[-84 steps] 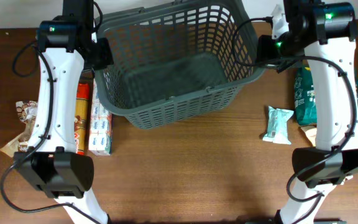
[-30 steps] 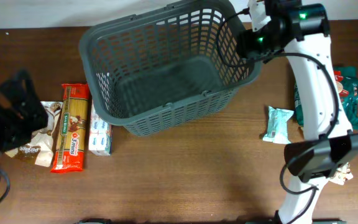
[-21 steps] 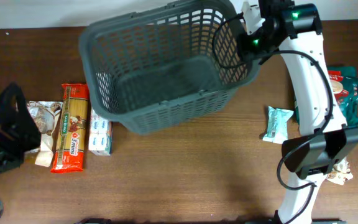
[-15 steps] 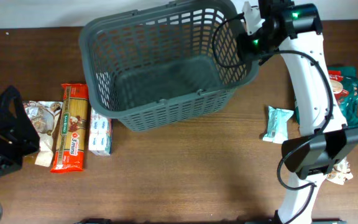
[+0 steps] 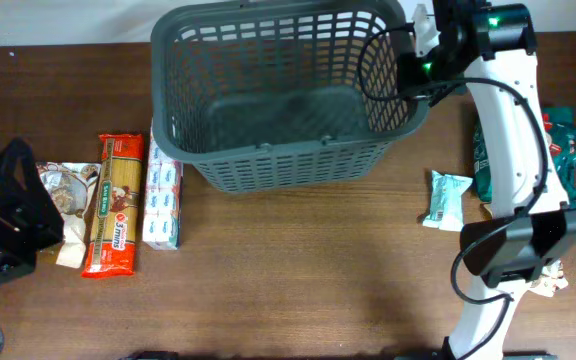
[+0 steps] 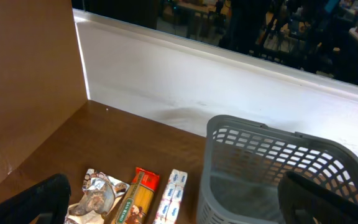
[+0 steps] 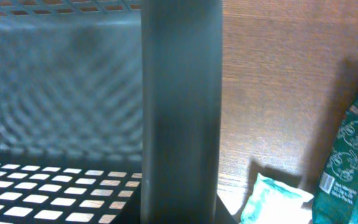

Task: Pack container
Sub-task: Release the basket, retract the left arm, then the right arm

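The container (image 5: 288,165), pinched at its right rim by the right gripper (image 5: 420,55), should be set flat and let go gently before packets (image 5: 113,205) are put in.

Dark grey slotted plastic basket (image 5: 288,168) sits top centre of the overhead frame. At its lower left corner, a white and blue flat carton (image 5: 162,196). Red long pasta packet (image 5: 114,203) lies just beside the carton's left. Crumpled brown foil packet (image 5: 60,190) is next left, near the frame edge. Right of the basket and apart from it lies a pale green small pouch (image 5: 447,200). Dark green bags (image 5: 483,160) lie beyond, at the right edge.
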Controlling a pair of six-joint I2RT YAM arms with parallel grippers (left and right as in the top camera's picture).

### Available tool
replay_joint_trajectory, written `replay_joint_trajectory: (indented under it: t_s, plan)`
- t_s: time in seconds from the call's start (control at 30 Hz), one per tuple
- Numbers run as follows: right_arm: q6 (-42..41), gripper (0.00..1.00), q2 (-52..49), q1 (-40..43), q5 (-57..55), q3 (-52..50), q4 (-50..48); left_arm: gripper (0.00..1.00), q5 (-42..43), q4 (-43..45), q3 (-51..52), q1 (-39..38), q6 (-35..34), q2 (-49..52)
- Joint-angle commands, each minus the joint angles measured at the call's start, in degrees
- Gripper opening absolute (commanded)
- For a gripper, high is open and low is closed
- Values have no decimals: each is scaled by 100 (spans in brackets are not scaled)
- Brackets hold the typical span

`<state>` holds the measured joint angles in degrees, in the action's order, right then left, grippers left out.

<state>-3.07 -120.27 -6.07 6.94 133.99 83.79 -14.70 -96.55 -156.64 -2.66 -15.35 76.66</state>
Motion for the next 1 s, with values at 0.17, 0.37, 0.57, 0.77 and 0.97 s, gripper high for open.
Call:
replay_joint_trajectory:
  t_s: [0.17,0.37,0.57,0.77,0.97]
  plan:
    - [-577,4,-107,162,-472,-120,358,99,-76,-9,0,20,87,17]
    - [-802,4,-107,164,-466,-120,378,100,-76,-9,0,20,90,17]
    - [-798,5,-107,166,-553,-120,258,99,-76,-9,0,20,87,17]
    - [-761,44,-101,153,-553,-118,232,100,-76,-9,0,20,87,17]
    - [-640,70,260,160,-767,72,118,99,-76,-9,0,20,87,17]
